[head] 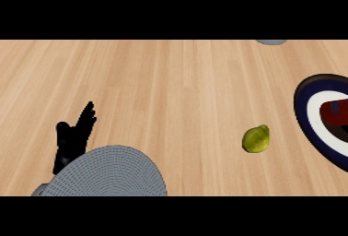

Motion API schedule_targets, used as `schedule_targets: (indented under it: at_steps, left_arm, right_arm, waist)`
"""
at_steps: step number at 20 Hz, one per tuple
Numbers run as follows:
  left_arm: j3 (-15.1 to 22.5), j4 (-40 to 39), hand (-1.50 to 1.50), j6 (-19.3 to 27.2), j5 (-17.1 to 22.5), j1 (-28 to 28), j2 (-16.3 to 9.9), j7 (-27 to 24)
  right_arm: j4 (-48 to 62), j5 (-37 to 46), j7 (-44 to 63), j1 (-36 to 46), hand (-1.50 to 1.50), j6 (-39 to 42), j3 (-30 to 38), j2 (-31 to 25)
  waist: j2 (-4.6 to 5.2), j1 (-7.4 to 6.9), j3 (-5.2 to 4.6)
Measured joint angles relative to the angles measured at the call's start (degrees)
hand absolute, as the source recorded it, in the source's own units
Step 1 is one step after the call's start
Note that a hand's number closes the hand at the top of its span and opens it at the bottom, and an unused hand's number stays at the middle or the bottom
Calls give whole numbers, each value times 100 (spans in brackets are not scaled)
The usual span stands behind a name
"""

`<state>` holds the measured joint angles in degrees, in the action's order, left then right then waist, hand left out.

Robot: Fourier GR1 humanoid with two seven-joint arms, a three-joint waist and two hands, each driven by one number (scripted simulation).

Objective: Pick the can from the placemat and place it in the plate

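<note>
A red can (337,113) lies at the view's right edge on a round placemat (311,115) with dark blue and white rings; the edge cuts off both. A grey ribbed plate (115,175) sits at the lower left. My left hand (71,138) shows just behind the plate's left rim, open with its fingers pointing up and holding nothing; the plate hides its lower part. The can is far to the right of this hand. My right hand does not show.
A yellow-green lemon (256,138) lies on the wooden counter (170,92) between the plate and the placemat, nearer the placemat. A small grey object (272,42) peeks in at the top edge on the right.
</note>
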<state>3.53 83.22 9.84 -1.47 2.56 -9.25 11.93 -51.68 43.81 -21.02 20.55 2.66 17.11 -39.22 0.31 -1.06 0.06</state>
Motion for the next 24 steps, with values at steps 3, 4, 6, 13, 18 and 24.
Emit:
schedule_targets:
  at_steps: [3, 4, 6, 13, 18, 24]
  left_arm:
    - [6, 37, 0, 21, -52, 37, 31, 78]
    - [-8, 56, 0, -6, -52, 4, 13, 73]
    - [-29, -38, 0, -17, -46, 6, 49, -40]
    - [-91, -25, 0, 16, -36, -18, 54, 10]
    - [-43, 17, 0, 25, -94, -52, 84, 12]
    - [-61, 14, 0, 21, -98, -8, 125, 16]
  right_arm:
    - [640, 102, -366, 313, -150, 151, -101, -138]
    - [765, 94, -541, 352, -150, 191, -112, -167]
    - [988, -66, -1040, 413, -150, 289, -20, -253]
    - [1361, -1450, -2256, 688, -150, 1376, 846, -231]
    - [1895, -2225, -2335, 775, -150, 2044, 1382, -489]
    - [2398, -2543, -2431, 751, -150, 2317, 1414, -787]
  waist:
    - [-3, 7, 1]
    - [-6, 14, 0]
    - [-5, 27, 1]
    - [-28, 88, 5]
    - [-18, 74, 5]
    - [-2, 37, 8]
